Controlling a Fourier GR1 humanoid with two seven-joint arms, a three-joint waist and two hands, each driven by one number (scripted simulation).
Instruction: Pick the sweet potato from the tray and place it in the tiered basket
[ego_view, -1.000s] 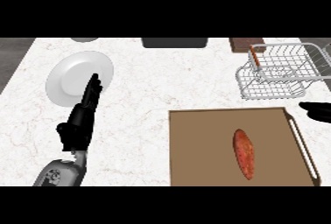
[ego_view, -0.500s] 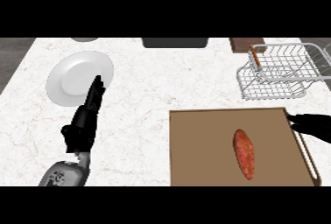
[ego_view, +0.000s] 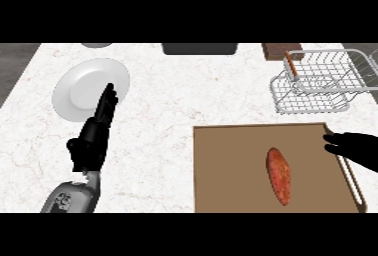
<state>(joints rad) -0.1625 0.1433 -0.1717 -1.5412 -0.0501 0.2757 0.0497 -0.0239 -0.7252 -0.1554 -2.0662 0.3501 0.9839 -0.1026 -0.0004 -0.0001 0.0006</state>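
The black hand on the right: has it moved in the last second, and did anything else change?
Yes. The right hand has come in from the right edge over the tray's rim, toward the sweet potato, not yet touching it. The sweet potato, left hand, plate and tiered basket stayed put.

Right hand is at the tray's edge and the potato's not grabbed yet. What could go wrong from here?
1. The right hand hangs over the tray rim; it may bump the rim.
2. The sweet potato lies flat, long and narrow; it might roll from a poor grip.
3. The tiered basket has raised wire walls that a low carry could snag.
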